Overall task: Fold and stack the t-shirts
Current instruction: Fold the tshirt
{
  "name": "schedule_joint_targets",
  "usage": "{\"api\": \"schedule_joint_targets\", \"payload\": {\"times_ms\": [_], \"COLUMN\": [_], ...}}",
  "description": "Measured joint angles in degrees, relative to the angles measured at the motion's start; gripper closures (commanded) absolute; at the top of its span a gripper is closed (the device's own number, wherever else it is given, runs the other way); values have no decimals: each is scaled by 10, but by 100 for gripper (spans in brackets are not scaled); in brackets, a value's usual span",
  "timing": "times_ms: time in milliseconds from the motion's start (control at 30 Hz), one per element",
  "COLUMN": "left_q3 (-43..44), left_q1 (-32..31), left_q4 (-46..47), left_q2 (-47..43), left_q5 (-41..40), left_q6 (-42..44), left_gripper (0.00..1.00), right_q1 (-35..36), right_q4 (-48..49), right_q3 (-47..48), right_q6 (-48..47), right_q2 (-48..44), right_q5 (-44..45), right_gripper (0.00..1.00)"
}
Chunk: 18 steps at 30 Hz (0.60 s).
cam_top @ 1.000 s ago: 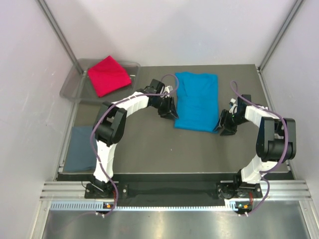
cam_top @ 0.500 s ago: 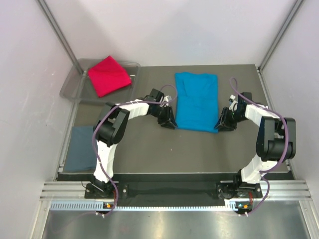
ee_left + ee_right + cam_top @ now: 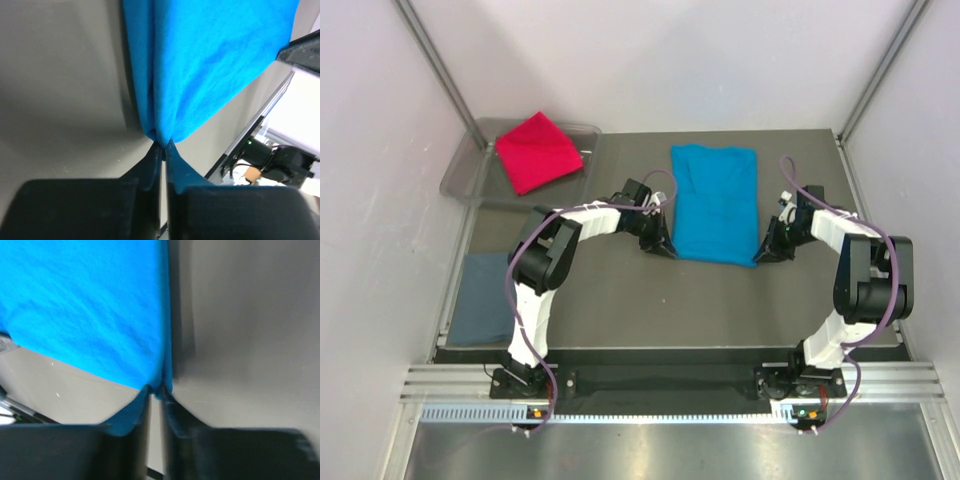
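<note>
Turquoise t-shirt point(image 3: 200, 60) corners appear pinched only from wrists.

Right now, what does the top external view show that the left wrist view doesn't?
Only the top external view shows the crimson red cloth t-shirt lying in the clear grey plastic tray, the slate grey-blue cloth t-shirt flat at the far left, and the right gripper at the near right corner of the bright turquoise-blue cloth t-shirt. Only the left wrist view shows that shirt's fabric bunched and pinched between shut jaws. Both show the turquoise shirt and the left gripper at its near left corner.
</note>
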Motion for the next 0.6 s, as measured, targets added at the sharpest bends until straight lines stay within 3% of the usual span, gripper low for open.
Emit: {"api": "schedule_joint_targets", "payload": {"times_ms": [33, 200, 600], "left_q3": [-2, -50, -271], "left_q1": [-2, -17, -95], "left_q4": [5, 46, 93], "left_q2": [0, -12, -182], "left_q5": [0, -6, -69], "left_q6": [-4, -32, -93], "left_gripper": [100, 100, 100], "right_q1": [0, 1, 33], "right_q4": [-1, -13, -54], "right_q3": [0, -1, -106], "right_q6": [3, 8, 30], "right_q2": [0, -1, -129], "right_q5": [3, 24, 56], "right_gripper": [100, 100, 100]}}
